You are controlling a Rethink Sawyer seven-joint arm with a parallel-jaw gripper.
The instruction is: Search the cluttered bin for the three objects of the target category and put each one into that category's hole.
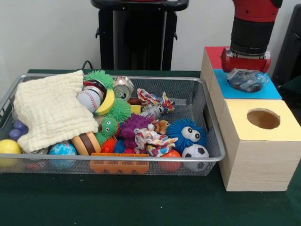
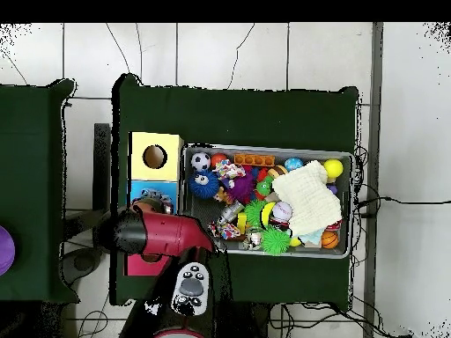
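The gripper (image 1: 246,70) hangs over the blue box (image 1: 273,91), a crumpled clear wrapper (image 1: 248,79) beneath it; its grip cannot be told.

1. I see a dark green table cover (image 1: 141,202) spread under everything, smooth and bare along the near edge.
2. A plain white wall (image 1: 47,33) fills the background in the front view.
3. A black cable (image 1: 87,63) loops up just behind the far rim of the mesh bin (image 1: 141,160).
4. From overhead, a pale tiled floor (image 2: 229,53) surrounds the table, with thin cracks in it.
5. A second green table (image 2: 31,194) stands apart on the left of that view, with a purple object (image 2: 4,249) at the picture's edge; I cannot tell what it is.
6. Thin cables (image 2: 388,201) trail across the tiles on the right.
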